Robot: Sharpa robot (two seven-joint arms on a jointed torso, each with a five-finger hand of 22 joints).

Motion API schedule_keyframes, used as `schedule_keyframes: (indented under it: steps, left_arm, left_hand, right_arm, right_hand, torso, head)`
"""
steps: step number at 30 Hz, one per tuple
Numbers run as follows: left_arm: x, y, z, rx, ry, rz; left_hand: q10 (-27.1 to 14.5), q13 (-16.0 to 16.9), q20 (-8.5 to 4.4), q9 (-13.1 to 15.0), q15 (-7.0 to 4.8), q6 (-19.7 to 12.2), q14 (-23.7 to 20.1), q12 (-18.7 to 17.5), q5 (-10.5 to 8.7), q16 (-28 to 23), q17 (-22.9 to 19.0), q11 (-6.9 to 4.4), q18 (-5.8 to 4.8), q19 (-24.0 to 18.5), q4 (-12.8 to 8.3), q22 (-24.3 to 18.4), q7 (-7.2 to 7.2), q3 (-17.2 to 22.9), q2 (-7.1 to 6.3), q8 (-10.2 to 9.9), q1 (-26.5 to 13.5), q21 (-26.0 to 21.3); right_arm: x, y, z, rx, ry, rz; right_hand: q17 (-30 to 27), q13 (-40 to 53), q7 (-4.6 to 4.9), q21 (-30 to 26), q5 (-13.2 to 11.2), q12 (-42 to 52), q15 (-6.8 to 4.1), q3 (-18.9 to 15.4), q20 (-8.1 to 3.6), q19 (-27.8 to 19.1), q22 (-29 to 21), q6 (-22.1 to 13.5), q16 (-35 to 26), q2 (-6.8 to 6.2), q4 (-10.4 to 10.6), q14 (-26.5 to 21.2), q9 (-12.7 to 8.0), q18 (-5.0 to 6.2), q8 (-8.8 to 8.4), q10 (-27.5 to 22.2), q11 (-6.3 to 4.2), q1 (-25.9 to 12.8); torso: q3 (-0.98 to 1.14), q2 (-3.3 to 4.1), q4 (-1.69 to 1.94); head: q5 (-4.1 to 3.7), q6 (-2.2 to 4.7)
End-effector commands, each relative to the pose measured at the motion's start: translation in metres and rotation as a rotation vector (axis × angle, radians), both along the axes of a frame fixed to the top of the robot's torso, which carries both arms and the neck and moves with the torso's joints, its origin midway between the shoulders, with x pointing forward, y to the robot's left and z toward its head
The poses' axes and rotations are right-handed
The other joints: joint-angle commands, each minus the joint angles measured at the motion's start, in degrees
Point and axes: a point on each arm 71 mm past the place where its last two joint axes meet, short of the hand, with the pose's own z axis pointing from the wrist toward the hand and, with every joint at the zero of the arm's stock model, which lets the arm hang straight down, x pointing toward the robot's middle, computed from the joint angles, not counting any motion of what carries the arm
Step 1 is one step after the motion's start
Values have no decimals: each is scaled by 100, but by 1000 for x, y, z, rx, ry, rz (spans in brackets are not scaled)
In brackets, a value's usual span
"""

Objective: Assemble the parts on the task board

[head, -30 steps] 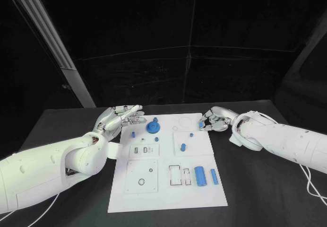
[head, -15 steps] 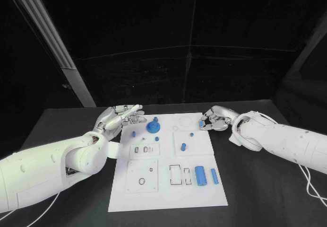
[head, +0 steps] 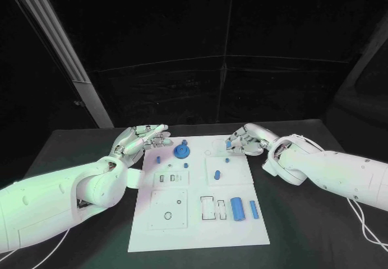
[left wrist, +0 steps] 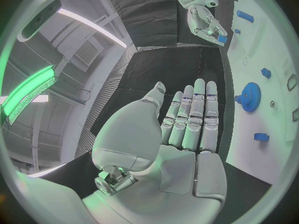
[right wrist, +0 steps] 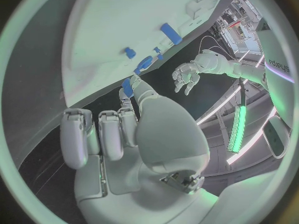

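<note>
The right hand (head: pixel 245 140) is hovering over the far right part of the white task board (head: pixel 199 230), pinching a small blue part (right wrist: pixel 127 87) between thumb and fingertip. The left hand (head: pixel 139 140) is holding nothing — fingers straight, slightly apart — beside the board's far left corner, near the blue gear (head: pixel 182 151).

Count: one white board (head: pixel 198 224), two hands, left (head: pixel 144 138) and right (head: pixel 245 140). Blue parts: one gear (head: pixel 182 151), one thick cylinder (head: pixel 238 208), one thin rod (head: pixel 254 209), one slanted peg (head: pixel 217 174), one small piece pinched in the right hand (right wrist: pixel 127 87). Small blue studs on the board look like four, though they're tiny in the head view, so that count is rough.
</note>
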Motion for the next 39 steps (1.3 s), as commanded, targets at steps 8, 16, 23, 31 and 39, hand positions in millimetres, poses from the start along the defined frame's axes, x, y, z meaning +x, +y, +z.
schedule_keyframes:
  steps: [8,16,23,31,39]
  left_arm:
    - [4,0,4,-9,-10,2]
    - [6,0,6,-32,1,8]
    - [8,2,6,-67,25,32]
    - [9,2,6,-81,32,38]
    - [9,0,5,-86,41,26]
  left_hand:
    - [-8,-8,9,-4,7,25,-20,-23,23,-39,6,0,83,28,-29,-6,15,-5,40,-38,22,-29]
    - [-7,-8,8,-4,7,26,-19,-24,23,-38,7,0,83,29,-30,-7,14,-4,41,-38,22,-30]
    - [-4,-8,8,-4,6,29,-16,-24,23,-38,9,-2,83,30,-35,-8,10,0,42,-38,23,-31]
    - [-4,-8,8,-4,6,29,-16,-24,23,-38,9,-2,83,30,-35,-8,10,0,42,-38,23,-31]
    - [-1,-8,7,-3,4,32,-14,-25,23,-39,11,-6,84,33,-45,-11,4,7,44,-39,30,-32]
  right_arm:
    - [-13,66,8,-10,0,-17]
    - [-22,120,4,-98,-18,78]
    - [-28,145,-13,-176,-3,142]
    - [-35,163,-27,-240,-16,191]
    - [-40,173,-31,-269,-24,216]
  right_hand:
    - [541,658,-110,-6,133,-45,-47,132,-50,86,825,110,-16,117,-6,393,23,37,-16,10,-49,-18]
    - [513,628,-102,-21,134,-87,-45,154,-50,61,791,101,-32,64,-11,387,18,46,-32,-15,-44,-61]
    - [512,619,-86,-25,128,-103,-38,181,-46,56,785,69,-34,34,7,387,6,47,-66,-27,-32,-125]
    - [533,645,-83,-19,126,-71,-35,186,-45,66,798,64,-25,22,11,392,4,44,-74,-9,-29,-142]
    - [559,666,-83,-10,130,-44,-33,192,-42,82,818,70,-12,-1,12,398,4,39,-78,7,-28,-165]
  torso:
    - [-45,-37,31]
    - [-46,-26,25]
    - [-38,-22,34]
    - [-35,-23,25]
    - [-33,-26,21]
  head:
    - [81,-67]
    - [187,-106]
    - [225,-101]
    - [310,-172]
    - [317,-215]
